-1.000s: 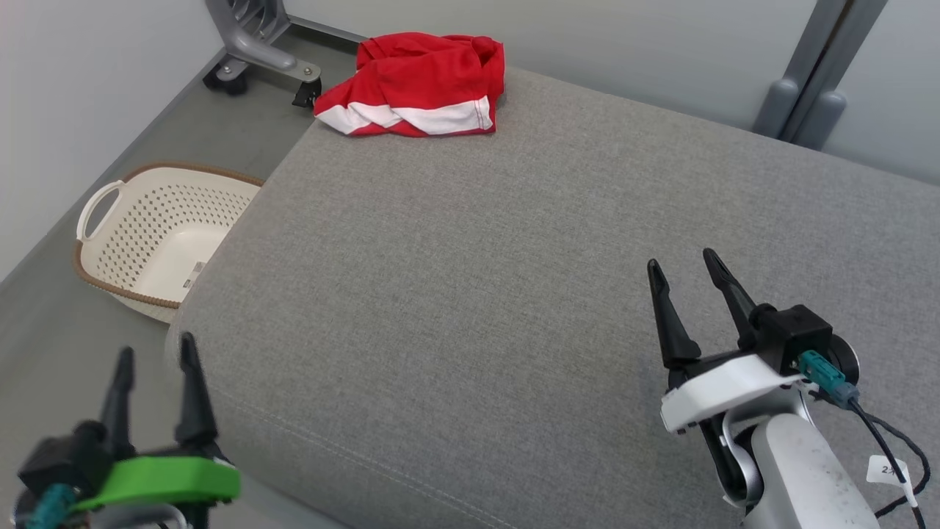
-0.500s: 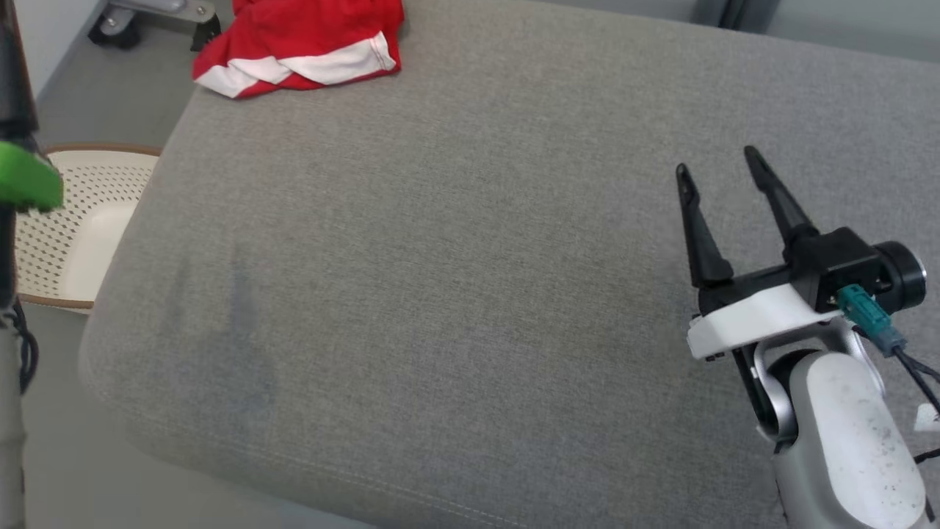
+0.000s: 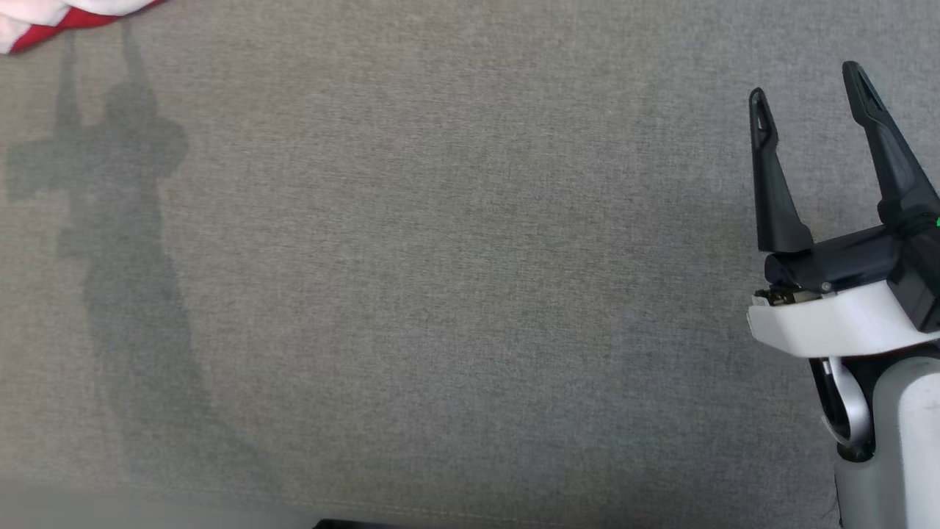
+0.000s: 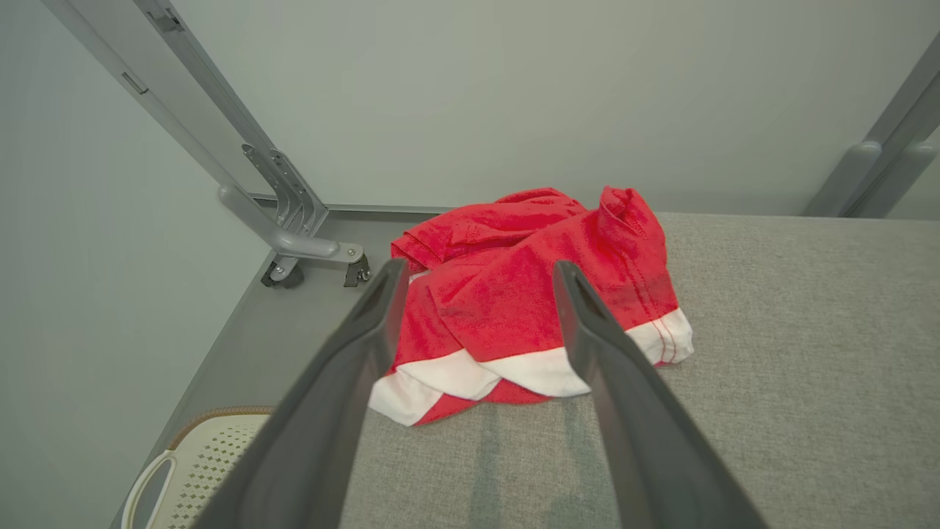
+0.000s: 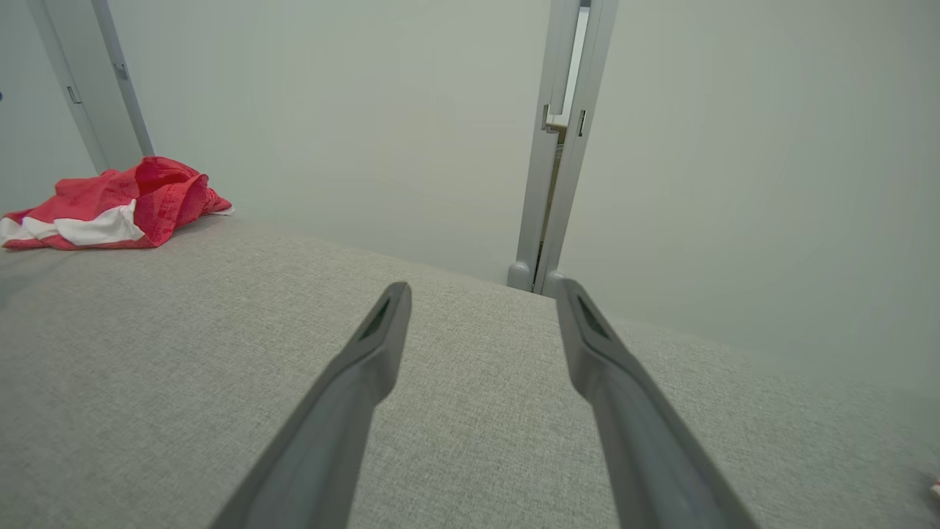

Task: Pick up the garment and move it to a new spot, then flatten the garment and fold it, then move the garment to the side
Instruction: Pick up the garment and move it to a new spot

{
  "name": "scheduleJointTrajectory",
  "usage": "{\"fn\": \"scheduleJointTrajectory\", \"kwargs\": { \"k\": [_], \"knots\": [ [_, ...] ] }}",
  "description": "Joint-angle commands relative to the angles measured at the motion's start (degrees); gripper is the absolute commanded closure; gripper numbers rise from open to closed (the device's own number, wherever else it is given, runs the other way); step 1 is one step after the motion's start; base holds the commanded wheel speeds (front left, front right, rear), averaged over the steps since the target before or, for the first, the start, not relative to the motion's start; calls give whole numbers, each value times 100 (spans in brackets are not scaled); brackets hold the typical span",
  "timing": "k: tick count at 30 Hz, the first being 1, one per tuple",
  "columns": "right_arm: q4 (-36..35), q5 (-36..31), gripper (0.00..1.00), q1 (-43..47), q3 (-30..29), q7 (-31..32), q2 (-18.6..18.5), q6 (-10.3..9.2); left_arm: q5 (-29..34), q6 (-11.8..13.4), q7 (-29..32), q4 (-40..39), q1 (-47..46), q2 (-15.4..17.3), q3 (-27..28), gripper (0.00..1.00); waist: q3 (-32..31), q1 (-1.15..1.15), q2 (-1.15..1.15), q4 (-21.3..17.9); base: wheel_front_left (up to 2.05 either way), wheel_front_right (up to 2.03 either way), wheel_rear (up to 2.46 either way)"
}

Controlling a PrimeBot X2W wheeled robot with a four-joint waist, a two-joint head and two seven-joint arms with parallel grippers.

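At 11 o'clock in head view, red-and-white garment (image 3: 44, 18) shows as just a corner at the frame edge, lying on the grey fabric surface (image 3: 440, 257). An arm-shaped shadow (image 3: 125, 220) points up toward it. Left wrist view: garment is bunched at the surface's far corner near the wall (image 4: 514, 95), white bands facing the camera. Left tool (image 4: 481, 270) hovers short of it, fingers spread wide, nothing between them, no contact. Cream perforated basket (image 4: 198, 463) sits on the floor at 7 o'clock, grey caster frame (image 4: 294, 242) at 10. Right tool (image 3: 808, 84) is at 3 o'clock in head view over plain fabric, fingers parted, empty, well apart from the garment, which sits at 9 o'clock in right wrist view.
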Motion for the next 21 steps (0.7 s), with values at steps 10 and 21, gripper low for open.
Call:
{"fn": "scheduleJointTrajectory", "kwargs": {
  "k": [10,21],
  "knots": [
    [-655,-88,0,98,-115,64,34,-9,-701,-18,362,757,-323,340,-395,0,1119,0,0,-790,0,0,0],
    [-575,-97,0,-9,-161,-73,83,-9,-1131,-19,273,1115,-469,471,-855,100,1044,0,0,-818,0,0,0]
  ]
}}
